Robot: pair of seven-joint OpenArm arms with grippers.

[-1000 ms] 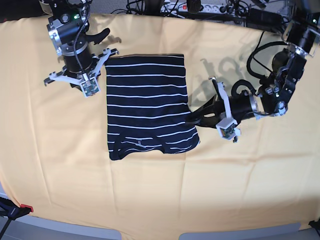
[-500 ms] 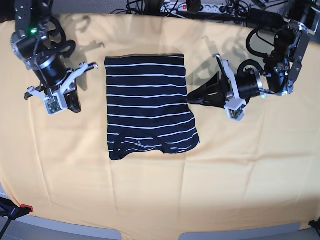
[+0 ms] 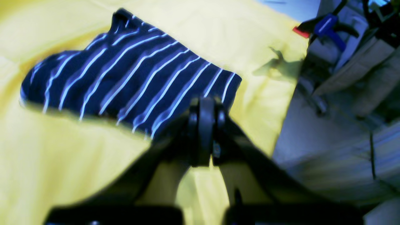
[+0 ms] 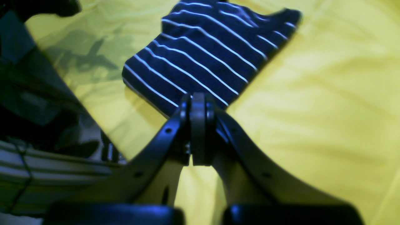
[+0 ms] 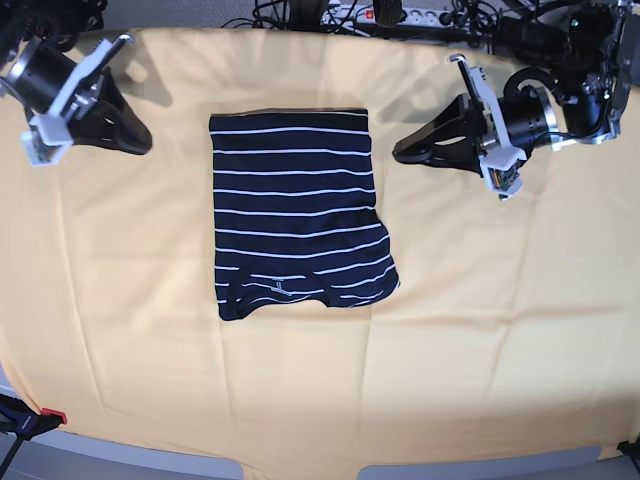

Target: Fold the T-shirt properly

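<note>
The dark navy, white-striped cloth T-shirt (image 5: pixel 297 212) lies folded into a rectangle on the yellow-orange table cloth (image 5: pixel 500 330), apparently flat, though the wrist views are blurred. The black left gripper (image 5: pixel 402 152) and the black right gripper (image 5: pixel 140 143) hover either side, jaws pressed together, holding nothing.

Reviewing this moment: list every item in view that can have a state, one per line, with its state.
T-shirt: folded into a compact rectangle, lying flat on the cloth, nothing gripping it.
Left claw: shut, empty, clear of the T-shirt on its side.
Right claw: shut, empty, clear of the T-shirt on the other side.
Yellow cloth: spread over the table, lightly wrinkled.
</note>
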